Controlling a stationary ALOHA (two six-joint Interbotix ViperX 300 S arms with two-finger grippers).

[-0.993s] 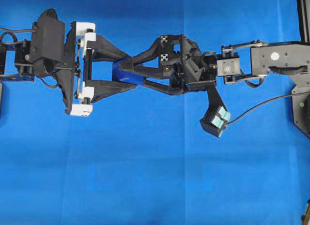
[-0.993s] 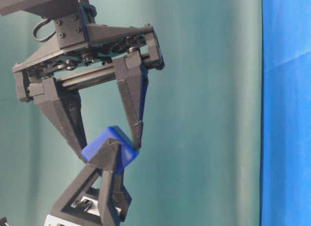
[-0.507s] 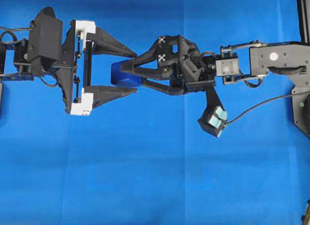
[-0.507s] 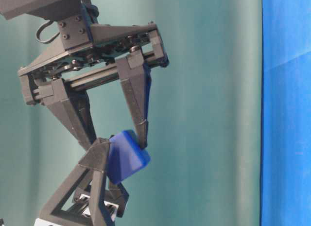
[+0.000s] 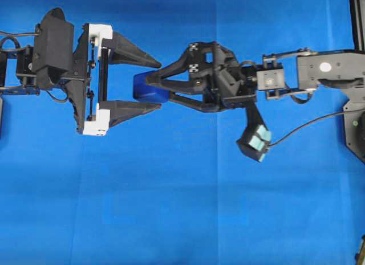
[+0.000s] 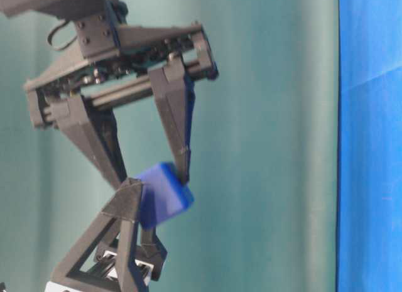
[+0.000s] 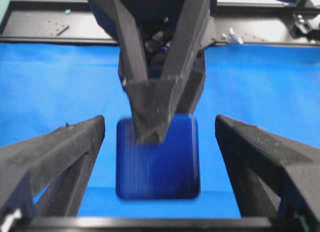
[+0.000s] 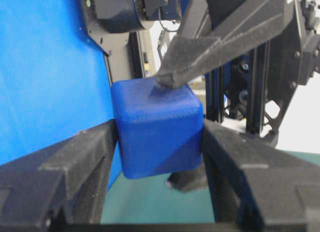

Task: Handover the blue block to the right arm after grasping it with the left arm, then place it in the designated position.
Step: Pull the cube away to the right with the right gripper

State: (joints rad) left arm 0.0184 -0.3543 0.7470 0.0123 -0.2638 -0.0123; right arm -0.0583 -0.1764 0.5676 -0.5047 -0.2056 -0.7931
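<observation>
Between right gripper (image 5: 154,89) fingers: blue block (image 5: 144,88).

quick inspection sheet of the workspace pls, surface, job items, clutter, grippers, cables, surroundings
surface: blue cloth, a few faint creases
job's things: blue block held off the cloth between the two grippers
clutter: nothing seen
grippers: left gripper open, fingers apart on either side of the block; right gripper shut on the block
cables: black cable runs from the right wrist camera toward the right edge
surroundings: teal backdrop in the table-level view; black frame rail beyond the cloth
</observation>
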